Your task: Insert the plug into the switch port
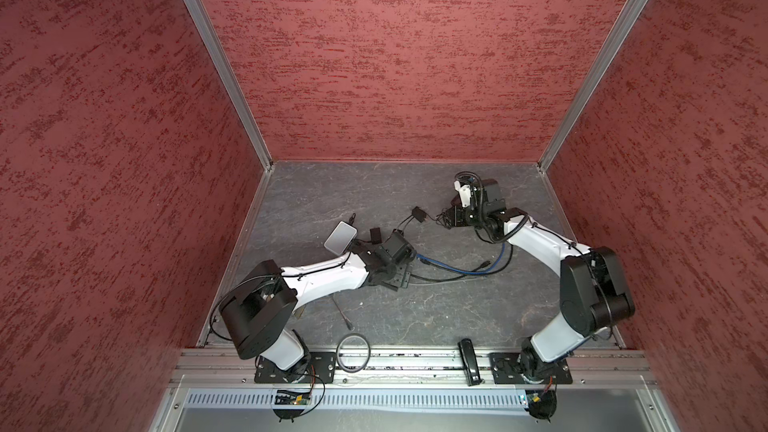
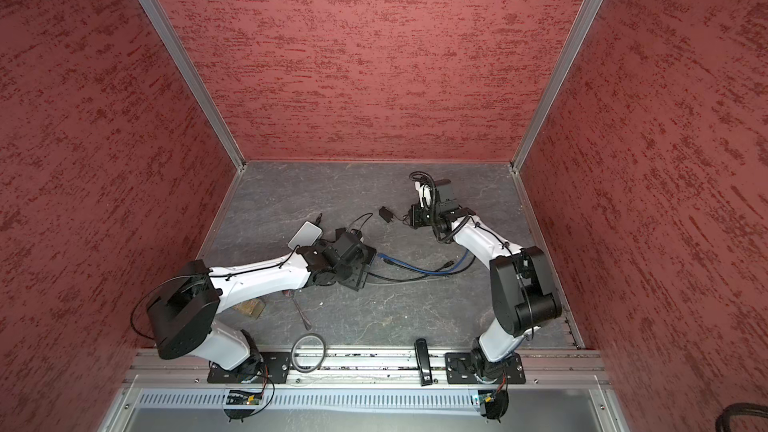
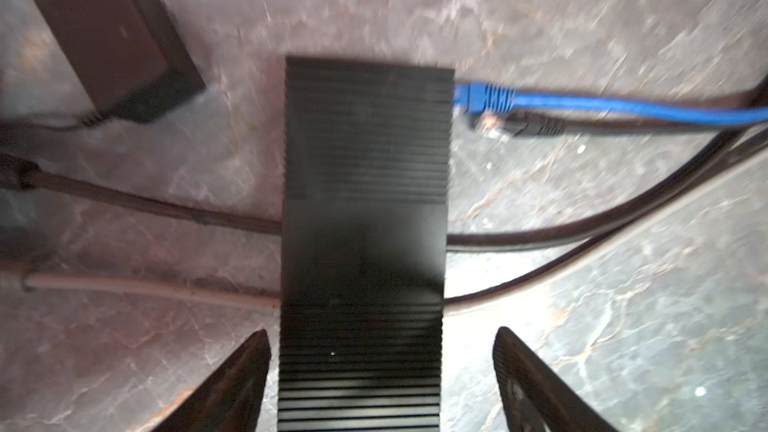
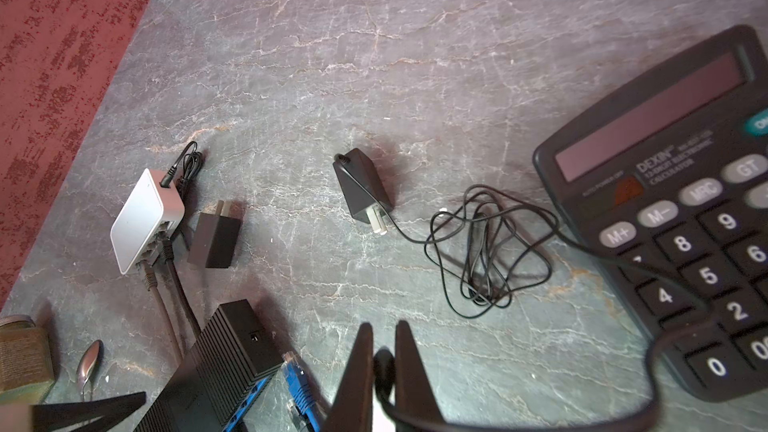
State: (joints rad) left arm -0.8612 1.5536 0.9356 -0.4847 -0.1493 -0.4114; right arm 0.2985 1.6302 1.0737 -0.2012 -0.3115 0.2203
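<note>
Left gripper (image 3: 381, 331): spread, straddling the black ribbed switch box (image 3: 365, 139) (one finger along each long side) on the grey stone-pattern bench (image 4: 415, 56). The blue Ethernet plug (image 3: 486, 97) lies just beside the box. Right gripper (image 4: 383, 325): pinching a thin black cord (image 4: 382, 361).

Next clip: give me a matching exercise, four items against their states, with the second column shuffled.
Things:
1. left gripper
2. right gripper
3. white box
4. calculator

States:
A. shut on the thin black cord
B. cables plugged into its side
C. open, astride the black ribbed box
D. cord draped across its keys

Pairs: 1-C; 2-A; 3-B; 4-D
</note>
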